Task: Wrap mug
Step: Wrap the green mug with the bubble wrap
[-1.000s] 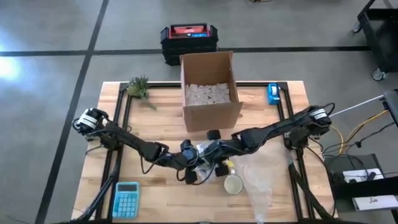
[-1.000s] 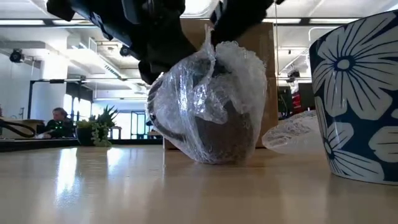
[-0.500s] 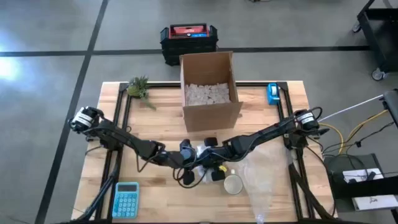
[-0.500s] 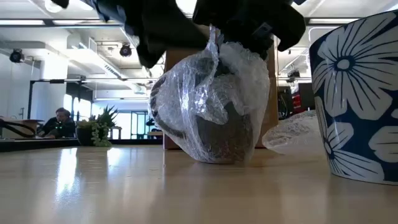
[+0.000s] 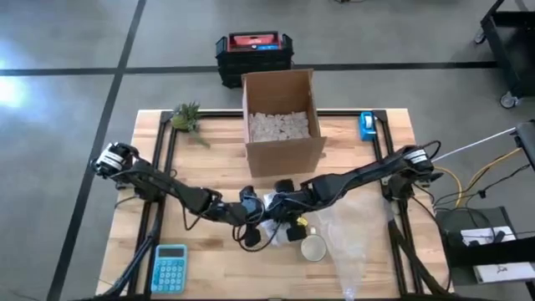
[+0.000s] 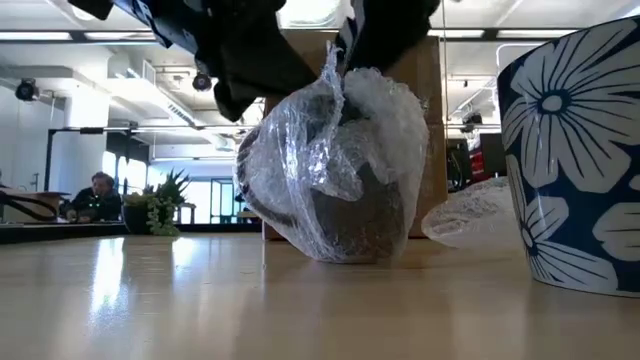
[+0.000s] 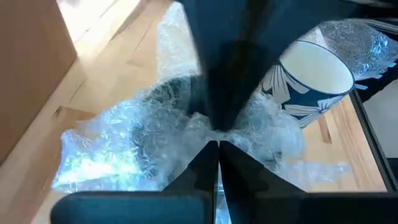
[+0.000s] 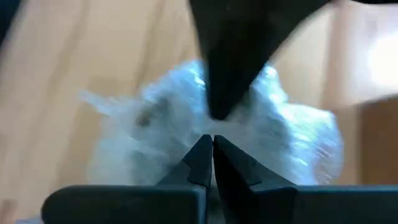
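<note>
Item: wrapped mug [image 6: 335, 175]. I am pinching its gathered wrap with both tools, left tool [image 7: 214, 146], right tool [image 8: 211, 140]; bundle tilting slightly since last half-second, wrap closing.

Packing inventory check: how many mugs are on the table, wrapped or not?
2. A dark mug wrapped in bubble wrap sits mid-table where the left gripper and right gripper meet; a bare blue floral mug stands beside it nearer the front edge. The cardboard box could hide more.
</note>
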Robot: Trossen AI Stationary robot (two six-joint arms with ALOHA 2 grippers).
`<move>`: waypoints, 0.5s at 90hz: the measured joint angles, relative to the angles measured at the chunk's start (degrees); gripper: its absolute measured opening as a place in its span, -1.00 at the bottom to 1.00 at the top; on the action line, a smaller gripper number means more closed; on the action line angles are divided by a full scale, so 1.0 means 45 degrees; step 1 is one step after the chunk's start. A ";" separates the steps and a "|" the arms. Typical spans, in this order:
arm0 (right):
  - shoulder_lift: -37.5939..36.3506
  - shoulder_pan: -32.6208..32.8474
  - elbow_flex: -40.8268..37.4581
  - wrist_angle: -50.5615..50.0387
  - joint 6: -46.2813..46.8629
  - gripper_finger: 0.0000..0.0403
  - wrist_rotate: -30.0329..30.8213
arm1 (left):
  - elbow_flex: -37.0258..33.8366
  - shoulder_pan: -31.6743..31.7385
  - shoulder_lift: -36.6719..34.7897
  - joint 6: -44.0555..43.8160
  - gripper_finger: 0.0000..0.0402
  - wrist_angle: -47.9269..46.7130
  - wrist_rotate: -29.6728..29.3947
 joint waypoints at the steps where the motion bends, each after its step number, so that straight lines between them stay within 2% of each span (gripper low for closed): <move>1: -0.0003 0.0000 0.0000 0.0034 0.0003 -0.99 -0.0151 | 0.0000 0.0000 0.0000 0.0000 -0.99 0.0011 0.0000; 7: 0.0052 0.0003 -0.0031 0.0536 0.0007 -0.99 -0.0821 | 0.0000 0.0000 0.0000 0.0000 -0.99 0.0071 -0.0005; 18: 0.0570 0.0031 -0.0173 0.1498 0.0188 -0.99 -0.0917 | -0.0005 -0.0005 0.0000 -0.0038 -0.99 0.0103 -0.0010; 35: 0.1401 -0.0065 -0.0136 0.1121 -0.0022 -0.99 0.0415 | 0.0005 0.0014 0.0000 -0.0052 -0.99 0.0020 -0.0124; 45: 0.1769 -0.0131 -0.0129 0.0691 -0.0013 -0.99 0.0558 | 0.0000 0.0019 0.0000 -0.0101 -0.99 -0.0027 -0.0184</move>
